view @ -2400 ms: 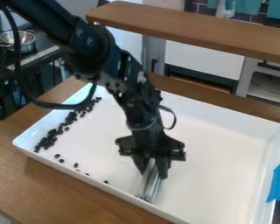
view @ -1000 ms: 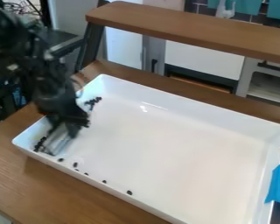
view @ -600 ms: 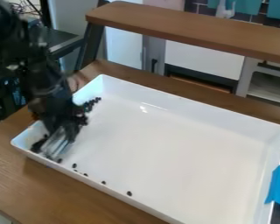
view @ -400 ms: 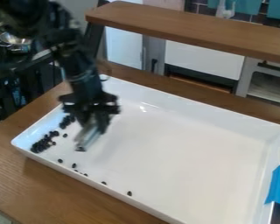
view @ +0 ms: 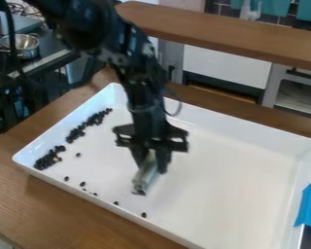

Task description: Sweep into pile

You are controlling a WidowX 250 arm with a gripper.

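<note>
If you sweep too fast, the silvery tube-like tool (view: pixel 144 180) held in your black two-finger gripper (view: pixel 152 161) may scatter the small, dark, rounded beans (view: pixel 49 158); a tilted edge could skip the strays (view: pixel 144 214) by the front wall. The beans form two uneven clusters along the left wall of the white rectangular tray (view: pixel 229 165), one lumpy, one stretched long.

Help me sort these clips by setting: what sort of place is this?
Probably a robotics lab with a kitchen mock-up: a robot arm hangs over a white tray on a wooden table, with a metal pot and dark wall tiles beyond.
</note>
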